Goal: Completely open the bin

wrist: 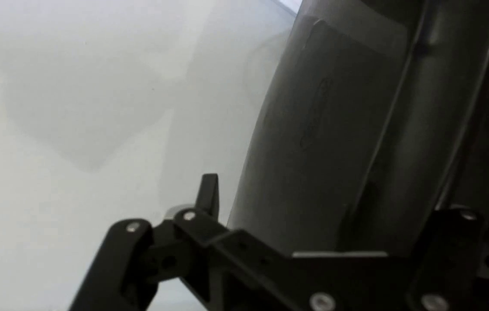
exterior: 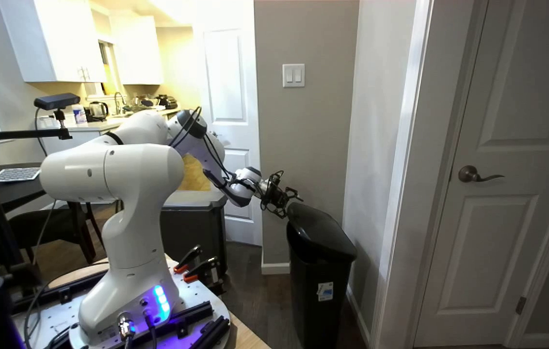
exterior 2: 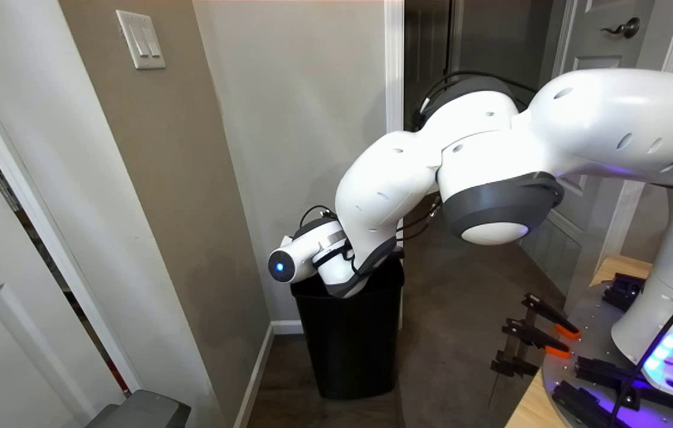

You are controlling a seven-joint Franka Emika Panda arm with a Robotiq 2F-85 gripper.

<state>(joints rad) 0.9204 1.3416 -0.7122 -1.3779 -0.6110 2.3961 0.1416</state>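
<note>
The bin is a tall, slim black bin standing by the wall; it also shows in an exterior view. Its black lid is tilted up, with a gap above the rim on the robot's side. My gripper is at the raised edge of the lid. In the wrist view, my gripper is spread open, with the lid between its fingers. The right finger is dark and partly lost against the bin. I cannot tell whether the fingers touch the lid. The arm hides the lid in an exterior view.
Walls stand close behind and beside the bin. A dark container with a grey lid stands near the arm. Black clamps with orange tips stick out from the robot's base table. A white door is at the right.
</note>
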